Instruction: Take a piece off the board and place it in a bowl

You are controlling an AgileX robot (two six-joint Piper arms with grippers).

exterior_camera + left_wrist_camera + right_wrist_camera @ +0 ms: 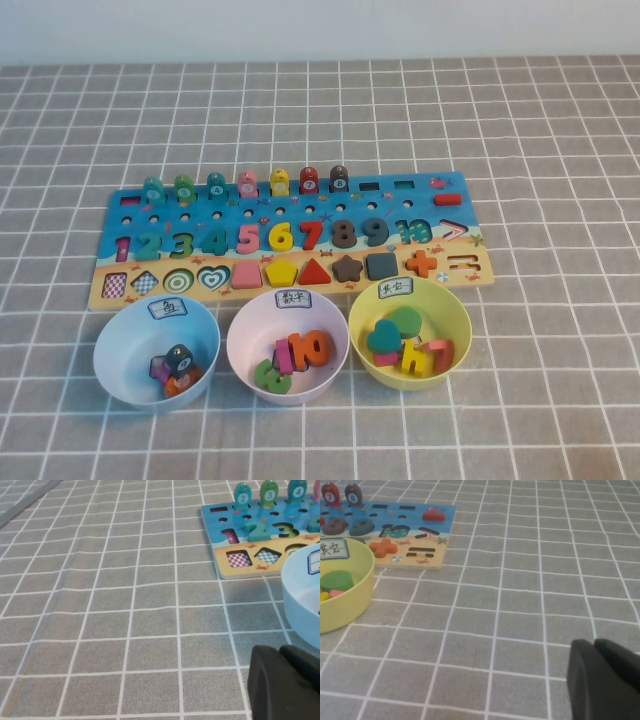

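The dark teal-blue wooden numbered piece (180,357) lies in the light blue plastic bowl (112,352) near the worktop's front edge, before the long wooden puzzle board (432,207). Right gripper (600,677) parked, jaws closed; left gripper (282,680) parked, jaws indeterminate. Advise keeping both clear.

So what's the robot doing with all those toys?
Nothing is being held right now. The left pincer waits low over the cloth beside the blue bowl, and the right pincer is shut and empty over the cloth, off to the yellow bowl's side. A dark blue piece already lies in the blue bowl. The board still has fish pegs standing along its back.
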